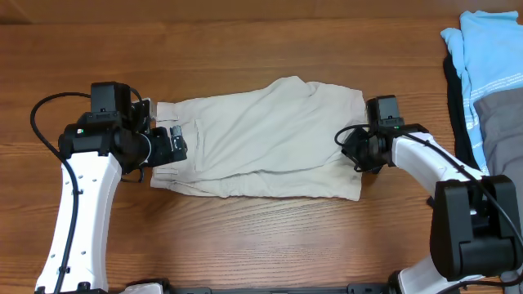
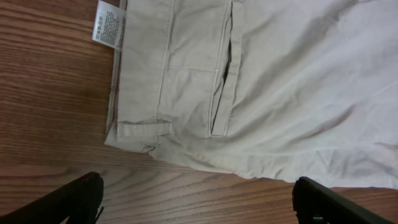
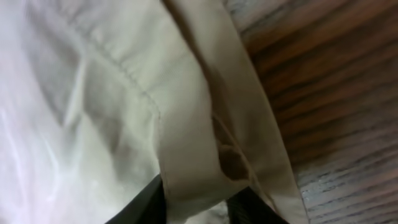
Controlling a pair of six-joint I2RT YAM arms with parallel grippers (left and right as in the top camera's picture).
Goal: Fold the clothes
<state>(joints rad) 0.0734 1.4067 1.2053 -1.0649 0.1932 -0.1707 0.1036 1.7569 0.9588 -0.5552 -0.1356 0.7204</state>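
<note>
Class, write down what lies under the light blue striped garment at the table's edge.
A grey garment shows beneath the light blue striped garment, and a black garment edges out alongside. How far either extends underneath is covered, and the pile runs out of frame.

Overhead looking straight down, wrist views close, all share shorts (image 1: 261, 135)

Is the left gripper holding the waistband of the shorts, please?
No, in the left wrist view the left gripper is wide open, and the shorts lie beyond its fingertips, untouched.
</note>
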